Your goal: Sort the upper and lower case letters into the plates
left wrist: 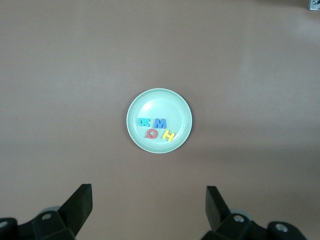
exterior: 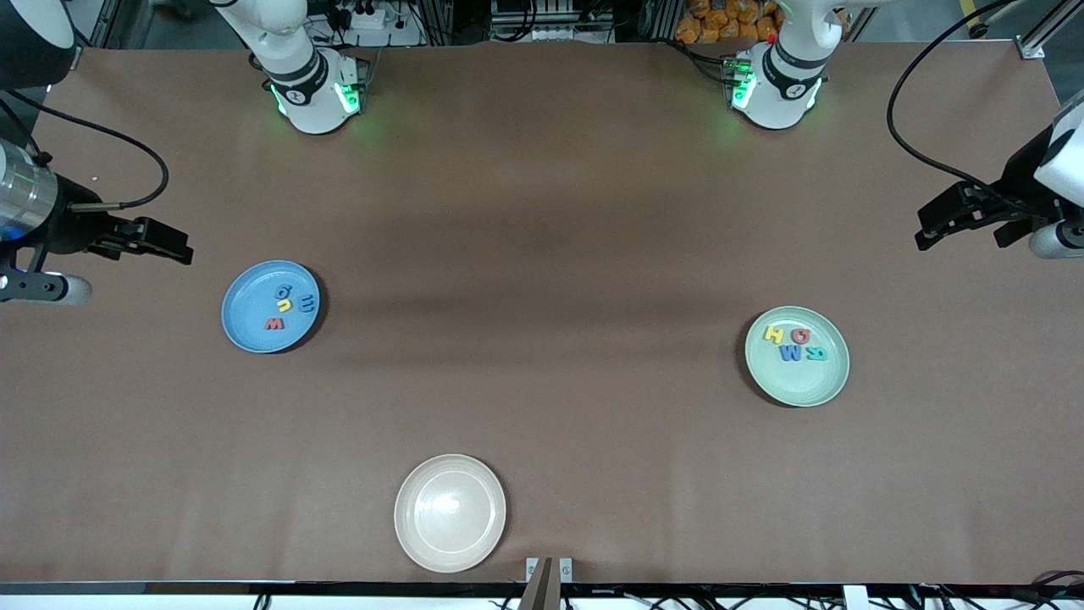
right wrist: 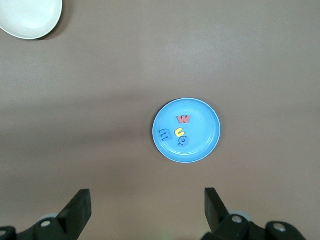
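The brown desk (exterior: 542, 254) fills nearly the whole front view, bare across its middle, and I judge that bareness means my sorting is finished: nothing lies loose on it.

The cream dish (exterior: 450, 512), low and centre in the front view, holds nothing; it probably served as the supply dish, now drained.

The blue plate (exterior: 270, 306) sits in the middle-left of that view, toward my right arm's end of the desk, so that arm could drop pieces into it. In it lie the small letters (right wrist: 179, 131): a red w, a yellow u, a dark blue m and a dark blue piece that looks like a g.

The green plate (exterior: 797, 356) sits in the middle-right, toward my left arm's end. It carries the capital letters (left wrist: 156, 128): a yellow H, a red Q, a blue M and a teal R, huddled close together.

My right pincer (exterior: 161, 241) hangs at the left edge of the front view, spread wide and empty. My left pincer (exterior: 953, 220) hangs at the right edge, likewise wide and empty. Both sit off to the sides, over bare desk, waiting.
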`<state>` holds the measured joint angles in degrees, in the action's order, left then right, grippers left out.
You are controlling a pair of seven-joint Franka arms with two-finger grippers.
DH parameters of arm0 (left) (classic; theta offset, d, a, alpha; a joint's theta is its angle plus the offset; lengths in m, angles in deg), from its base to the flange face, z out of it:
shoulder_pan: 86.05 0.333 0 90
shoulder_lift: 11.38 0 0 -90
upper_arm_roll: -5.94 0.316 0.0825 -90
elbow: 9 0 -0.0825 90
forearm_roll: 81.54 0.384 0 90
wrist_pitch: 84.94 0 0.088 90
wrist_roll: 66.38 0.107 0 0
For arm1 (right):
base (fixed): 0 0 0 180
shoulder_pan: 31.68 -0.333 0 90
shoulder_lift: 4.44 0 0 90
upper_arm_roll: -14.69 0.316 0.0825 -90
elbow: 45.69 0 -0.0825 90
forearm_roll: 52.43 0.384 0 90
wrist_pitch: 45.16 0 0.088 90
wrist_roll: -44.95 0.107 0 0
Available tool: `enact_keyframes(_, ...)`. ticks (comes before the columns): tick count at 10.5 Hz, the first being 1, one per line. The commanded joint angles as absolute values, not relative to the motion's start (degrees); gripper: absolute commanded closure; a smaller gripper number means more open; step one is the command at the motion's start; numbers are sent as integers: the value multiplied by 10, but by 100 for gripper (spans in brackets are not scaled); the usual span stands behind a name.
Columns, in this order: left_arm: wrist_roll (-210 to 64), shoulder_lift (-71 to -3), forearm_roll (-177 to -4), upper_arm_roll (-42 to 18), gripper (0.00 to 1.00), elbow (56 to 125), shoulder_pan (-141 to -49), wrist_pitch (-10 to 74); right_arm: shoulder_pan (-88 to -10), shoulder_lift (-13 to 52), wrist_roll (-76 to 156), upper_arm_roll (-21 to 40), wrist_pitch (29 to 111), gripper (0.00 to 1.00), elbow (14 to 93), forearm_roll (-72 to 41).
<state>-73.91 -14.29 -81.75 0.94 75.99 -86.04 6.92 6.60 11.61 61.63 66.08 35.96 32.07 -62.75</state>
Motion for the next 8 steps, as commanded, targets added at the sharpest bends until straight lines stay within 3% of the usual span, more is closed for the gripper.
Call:
enact_keyframes(1,-734,-141,-823,8,0,758,-859,69,73,112,628,665,362,0,324,-620)
enact_keyframes(3,-734,-141,-824,8,0,758,-858,69,52,110,628,658,363,0,324,-624)
enact_keyframes(4,-734,-141,-824,8,0,758,-857,69,8,109,631,618,361,0,324,-623)
enact_keyframes(8,-735,-141,-824,11,0,757,-857,69,-175,66,622,372,370,0,308,-546)
